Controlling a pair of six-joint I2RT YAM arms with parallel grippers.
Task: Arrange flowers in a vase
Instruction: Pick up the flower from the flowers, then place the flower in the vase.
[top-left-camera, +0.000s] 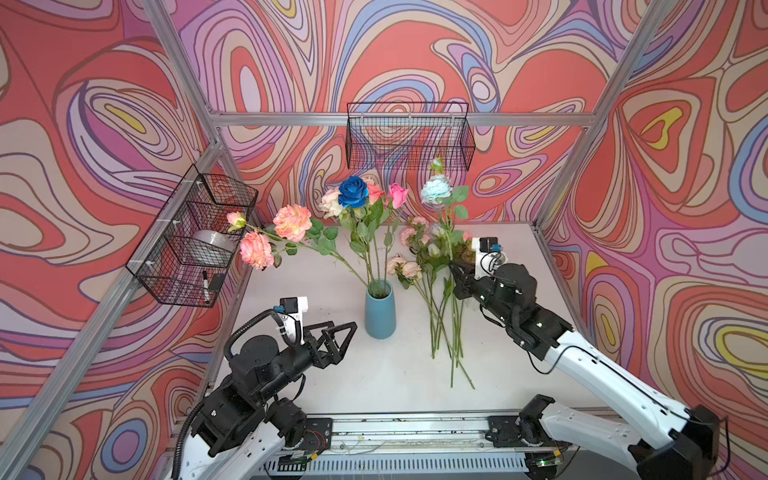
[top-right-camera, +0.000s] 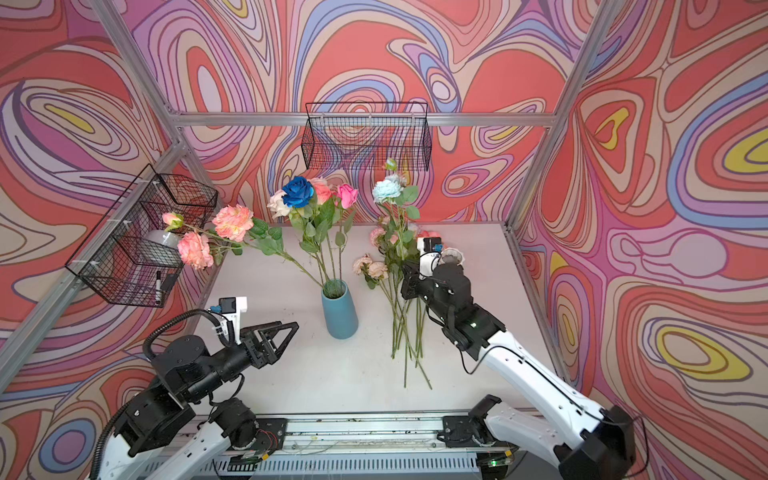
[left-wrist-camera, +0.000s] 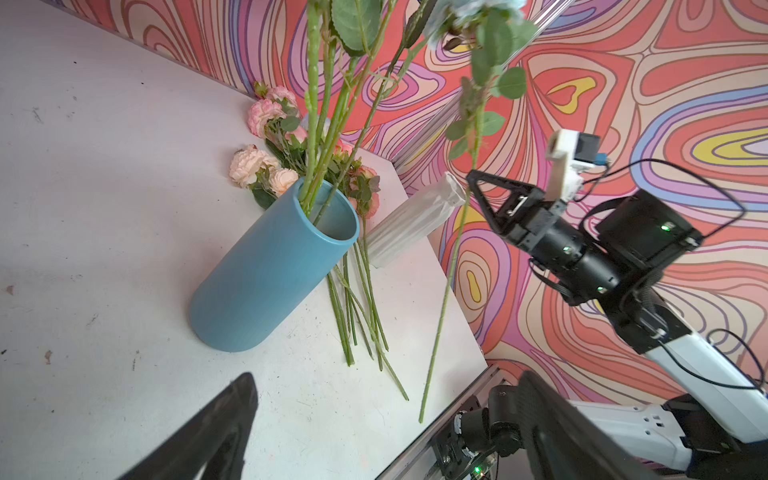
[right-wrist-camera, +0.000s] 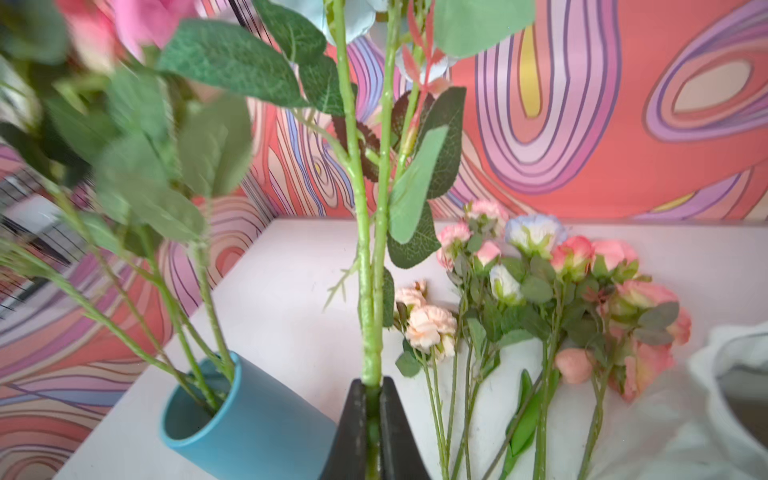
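**Jaws, left gripper** (top-left-camera: 340, 332): spread wide, holding nothing. It hovers over the table (top-left-camera: 374, 386) at 8 o'clock of the teal vase (top-left-camera: 380, 311), with its fingers aimed toward the vase and apart from it.

**Jaws, right gripper** (right-wrist-camera: 374, 384): pressed together on the green stem of a pale blue rose (top-left-camera: 436, 189). The stem stands roughly upright, with the bloom high above the gripper and the lower stem hanging beneath. The gripper sits at 2 to 3 o'clock of the vase, above the loose flowers.

**Teal vase**: upright near the table's centre, with several stems in it.
- Deep blue rose (top-left-camera: 353, 192), at the top of the bunch.
- Pink rose (top-left-camera: 398, 195), at 3 o'clock of the blue one.
- Cream rose (top-left-camera: 330, 203), at 9 o'clock of the blue one.
- Peach peony spray (top-left-camera: 292, 222), leaning out toward 10 o'clock, past the table edge.

**Loose flowers** (top-left-camera: 410, 270): a bundle of pink, peach and pale blooms lying flat on the table at 3 o'clock of the vase. The heads point toward 12 o'clock and the crossed stems toward 6.

**White ribbed vase** (left-wrist-camera: 411, 224): on the table just beyond the bundle, near the 3 o'clock edge.

**Wire baskets**: one (top-left-camera: 409, 137) hangs on the 12 o'clock wall. Another (top-left-camera: 195, 237) hangs on the 9 o'clock wall and holds a black marker (top-left-camera: 205, 286).
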